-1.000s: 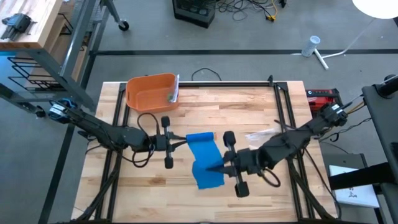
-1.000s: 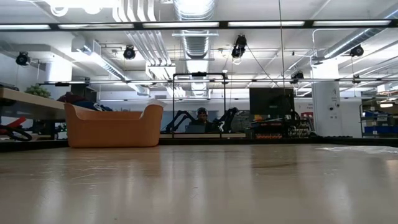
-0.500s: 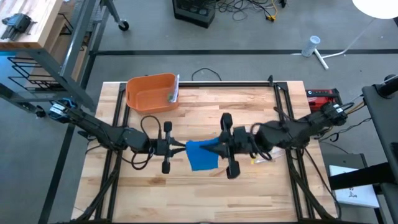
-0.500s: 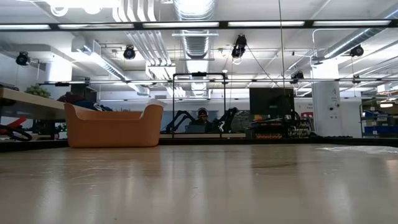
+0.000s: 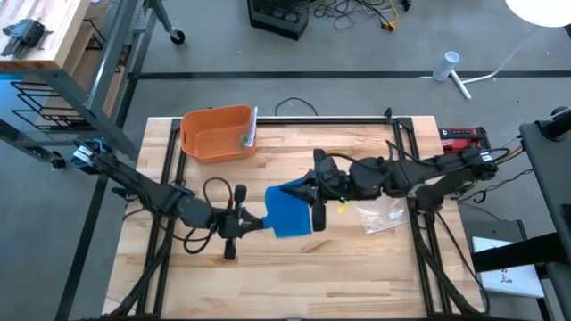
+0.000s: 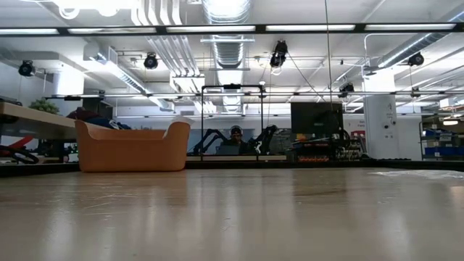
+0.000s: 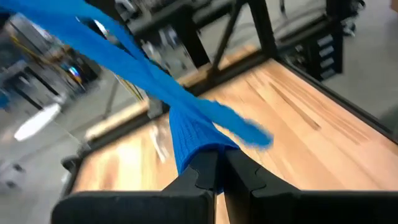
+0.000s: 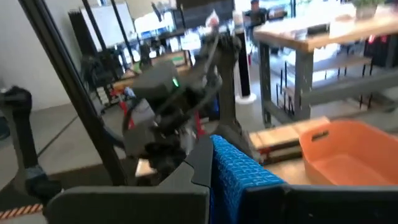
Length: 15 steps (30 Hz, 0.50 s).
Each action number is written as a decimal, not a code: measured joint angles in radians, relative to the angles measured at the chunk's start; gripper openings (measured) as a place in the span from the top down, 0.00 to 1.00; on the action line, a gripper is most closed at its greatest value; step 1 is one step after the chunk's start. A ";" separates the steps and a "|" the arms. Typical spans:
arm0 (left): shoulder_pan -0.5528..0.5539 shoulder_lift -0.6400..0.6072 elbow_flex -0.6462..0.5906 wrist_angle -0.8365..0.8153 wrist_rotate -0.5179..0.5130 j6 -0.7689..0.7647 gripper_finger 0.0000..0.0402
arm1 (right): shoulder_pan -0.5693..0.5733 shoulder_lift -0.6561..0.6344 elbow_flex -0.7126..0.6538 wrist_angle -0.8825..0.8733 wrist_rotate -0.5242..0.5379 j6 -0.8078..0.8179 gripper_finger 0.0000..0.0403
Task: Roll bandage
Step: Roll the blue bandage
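Now, from above, the blue bandage (image 5: 287, 210) is hanging over the middle of the wooden table (image 5: 357, 267), pinched at both ends. The right gripper (image 5: 299, 190) has swung its end up and back toward the orange bin (image 5: 217, 134), while the left gripper (image 5: 260, 221) is pulling low. So the strip is looking folded over, maybe the start of a roll. In the low view, the bin and a clear plastic bag are showing. In the left wrist view, the fingers (image 7: 239, 167) are clamping blue cloth stretched tight. In the right wrist view, the bandage (image 8: 239, 174) is sitting squeezed between the jaws.
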 joint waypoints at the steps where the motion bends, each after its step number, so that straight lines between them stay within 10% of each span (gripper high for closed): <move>1: -0.006 0.000 0.015 -0.043 0.000 -0.022 1.00 | -0.008 0.000 0.000 -0.014 -0.020 0.015 1.00; 15: -0.070 0.095 0.142 -0.208 0.060 -0.093 1.00 | -0.100 0.016 -0.006 -0.245 -0.117 -0.029 1.00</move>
